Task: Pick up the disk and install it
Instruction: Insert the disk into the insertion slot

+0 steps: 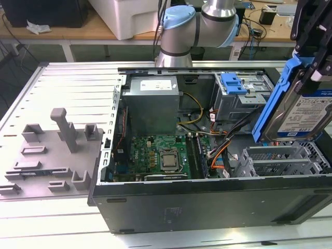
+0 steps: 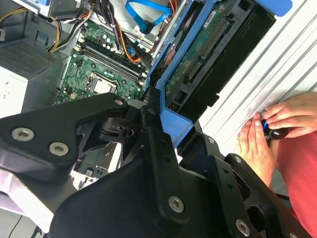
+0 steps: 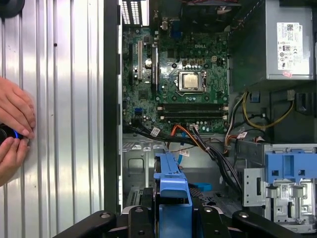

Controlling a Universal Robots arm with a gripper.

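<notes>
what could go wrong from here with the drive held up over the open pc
1. The disk hangs tilted in the claw above the open case; a slip could drop it onto the parts inside.
2. Orange and black cables run beside the drive cage and might snag or get pinched.
3. A person's hand rests on the table close to the case, possibly within the arm's travel.

At the upper right of the frame, the black pincer is gripping the disk, which is hanging tilted above the open computer case. A grey moulded tray is lying on the ribbed tabletop at left.
</notes>
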